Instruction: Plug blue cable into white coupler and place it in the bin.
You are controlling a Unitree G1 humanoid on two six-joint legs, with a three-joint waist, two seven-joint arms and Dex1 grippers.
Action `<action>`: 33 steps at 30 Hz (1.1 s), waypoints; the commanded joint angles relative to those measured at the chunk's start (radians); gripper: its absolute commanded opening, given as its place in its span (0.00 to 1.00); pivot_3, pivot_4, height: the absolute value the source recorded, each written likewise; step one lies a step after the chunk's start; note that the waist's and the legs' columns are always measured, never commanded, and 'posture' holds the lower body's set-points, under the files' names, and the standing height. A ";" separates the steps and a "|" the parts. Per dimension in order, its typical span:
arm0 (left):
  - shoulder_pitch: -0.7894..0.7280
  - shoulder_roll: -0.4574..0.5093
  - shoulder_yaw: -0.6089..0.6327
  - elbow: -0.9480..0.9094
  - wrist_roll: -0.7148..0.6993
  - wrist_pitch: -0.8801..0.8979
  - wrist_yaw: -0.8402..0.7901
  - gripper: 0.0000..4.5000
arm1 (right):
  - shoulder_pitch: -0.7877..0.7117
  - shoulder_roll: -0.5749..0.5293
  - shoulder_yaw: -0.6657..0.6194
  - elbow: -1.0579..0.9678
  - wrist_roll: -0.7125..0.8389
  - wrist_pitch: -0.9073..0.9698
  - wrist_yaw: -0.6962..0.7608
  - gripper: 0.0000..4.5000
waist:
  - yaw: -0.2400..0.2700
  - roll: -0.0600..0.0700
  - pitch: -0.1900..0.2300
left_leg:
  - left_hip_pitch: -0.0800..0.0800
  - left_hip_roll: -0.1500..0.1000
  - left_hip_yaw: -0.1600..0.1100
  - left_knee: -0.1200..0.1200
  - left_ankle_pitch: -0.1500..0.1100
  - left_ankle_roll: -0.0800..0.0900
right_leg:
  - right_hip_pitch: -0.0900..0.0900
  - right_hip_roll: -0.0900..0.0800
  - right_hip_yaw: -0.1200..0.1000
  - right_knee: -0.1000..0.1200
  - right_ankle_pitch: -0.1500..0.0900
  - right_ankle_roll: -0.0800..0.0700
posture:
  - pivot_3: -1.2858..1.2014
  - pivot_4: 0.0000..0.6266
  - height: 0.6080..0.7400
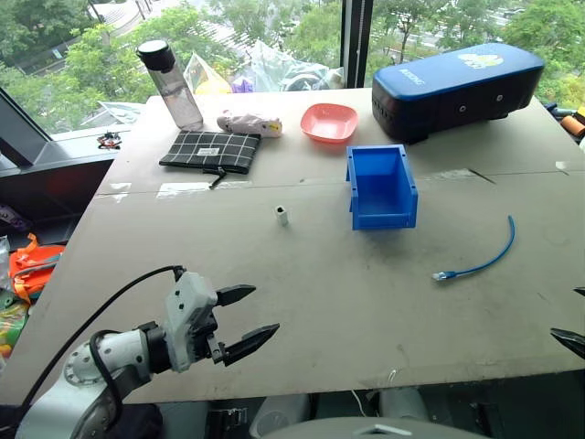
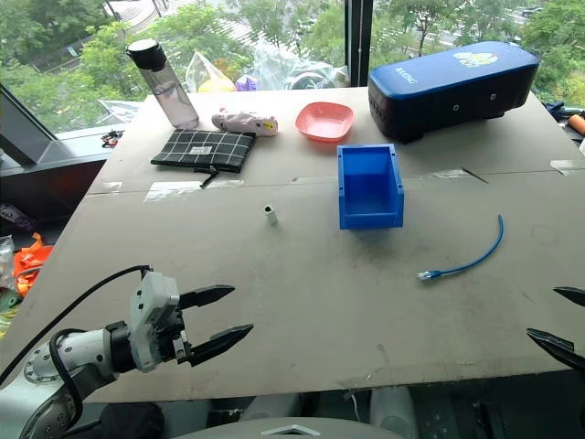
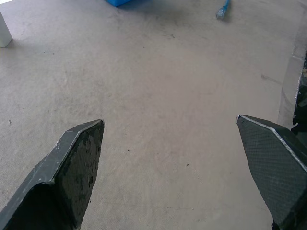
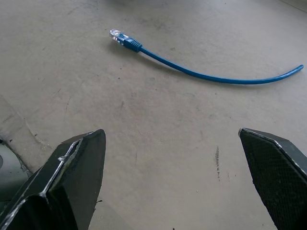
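Observation:
The blue cable (image 1: 482,262) lies curved on the table at the right, its clear plug (image 4: 116,35) pointing toward the table's middle. Near the middle stands the tiny white coupler (image 1: 281,216), left of the bright-blue bin (image 1: 383,219). The bin sits empty, its lower front facing toward me. My left gripper (image 1: 265,309) hovers open over the near left of the table, well short of the coupler (image 3: 4,36). At the near right edge my right gripper (image 2: 542,312) is open too, and the cable (image 4: 211,76) lies just beyond its fingers. Nothing is held.
Along the far edge stand a large dark-blue case (image 1: 457,87), a pink bowl (image 1: 329,122), a water bottle (image 1: 174,82), a checkered pouch (image 1: 212,149) and a small pale toy (image 1: 249,123). The table's near edge (image 1: 384,377) runs just under both grippers.

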 commanded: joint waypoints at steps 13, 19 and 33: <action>-0.184 0.059 -0.124 -0.154 -0.125 0.077 0.028 0.99 | -0.642 -0.195 0.713 -0.173 -0.171 0.387 -0.101 1.00 | 0.008 0.000 0.003 | -0.003 0.002 0.005 0.000 0.003 -0.004 | -0.002 0.001 -0.003 -0.002 0.001 -0.001 | 0.52 0.24 1.00; -0.177 0.073 -0.140 -0.273 -0.147 0.123 0.119 1.00 | -0.846 -0.169 0.936 0.021 -0.316 0.311 0.005 0.89 | 0.007 -0.002 0.004 | -0.004 0.002 0.006 0.001 0.002 -0.004 | -0.002 0.000 -0.002 -0.005 0.001 -0.001 | 0.52 0.24 1.00; -0.010 0.092 -0.104 -0.364 -0.176 0.056 0.343 1.00 | -0.910 -0.055 0.996 -0.057 -0.317 0.284 0.050 0.02 | -0.006 -0.003 0.003 | -0.002 0.004 0.007 0.000 0.002 -0.004 | -0.002 0.001 -0.002 -0.004 0.001 -0.002 | 0.52 0.24 1.00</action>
